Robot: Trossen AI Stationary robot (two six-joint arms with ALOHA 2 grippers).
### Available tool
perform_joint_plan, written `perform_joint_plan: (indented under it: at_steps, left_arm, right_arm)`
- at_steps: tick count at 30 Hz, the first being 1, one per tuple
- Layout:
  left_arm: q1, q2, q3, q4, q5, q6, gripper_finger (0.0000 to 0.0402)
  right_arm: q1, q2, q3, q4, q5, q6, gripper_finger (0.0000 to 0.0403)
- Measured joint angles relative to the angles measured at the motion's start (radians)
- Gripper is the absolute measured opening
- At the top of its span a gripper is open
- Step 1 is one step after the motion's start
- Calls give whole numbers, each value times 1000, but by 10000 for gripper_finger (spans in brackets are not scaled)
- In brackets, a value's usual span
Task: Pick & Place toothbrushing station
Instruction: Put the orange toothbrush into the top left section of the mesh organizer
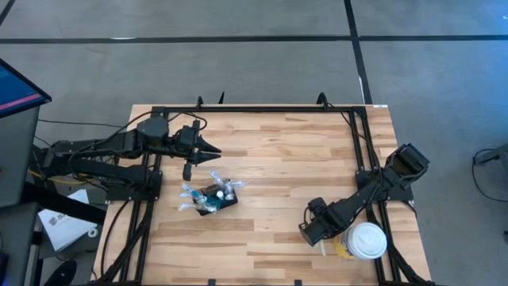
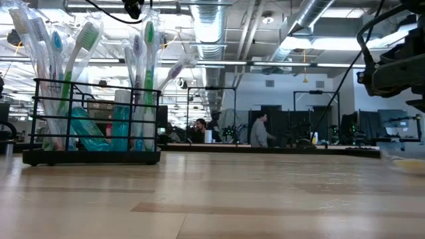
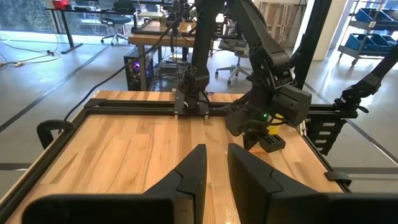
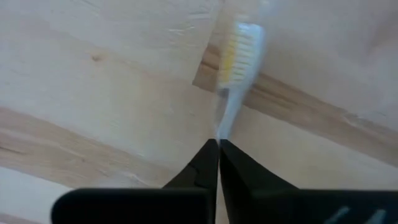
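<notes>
Two arms are sharing the wooden table (image 1: 270, 159) in the high view, with a broad bare stretch of planks lying open between them. The toothbrushing station (image 1: 216, 198) is sitting left of centre, brushes fanning out of it, well in from every edge. The left gripper (image 1: 208, 148) is hanging just beyond it, toward the far rail. The right gripper (image 1: 311, 233) is reaching down near the right front corner, right beside a white-lidded cup (image 1: 365, 240) that is standing close to the table's edge.

From the low view, the toothbrushing station (image 2: 93, 119) is standing upright on the left, several toothbrushes (image 2: 80, 53) rising out of it — the planks to its right are running clear across.

Looking through the left wrist view, the left gripper (image 3: 214, 171) is holding its fingers a narrow gap apart, nothing between them.

Turning to the right wrist view, the right gripper (image 4: 219, 146) is pinching its fingers together on the handle of a yellow-bristled toothbrush (image 4: 236, 68) over the boards.
</notes>
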State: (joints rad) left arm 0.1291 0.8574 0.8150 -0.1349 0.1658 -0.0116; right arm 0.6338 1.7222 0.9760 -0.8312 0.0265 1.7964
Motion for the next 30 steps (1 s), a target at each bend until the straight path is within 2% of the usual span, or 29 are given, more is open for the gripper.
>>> perform_joint_plan:
  at_steps: [11,15,21,30]
  left_arm:
    - [0,0,0,1,0,0,61]
    - [0,0,0,1,0,0,61]
    - [0,0,0,2,0,0,61]
    - [0,0,0,1,0,0,61]
  right_arm:
    - [-74,-11,3,-15,1,-161,0]
    - [-137,-18,43,-37,27,-285,0]
    - [-244,-17,151,-111,75,-492,0]
    - [-394,-17,393,-191,160,-821,0]
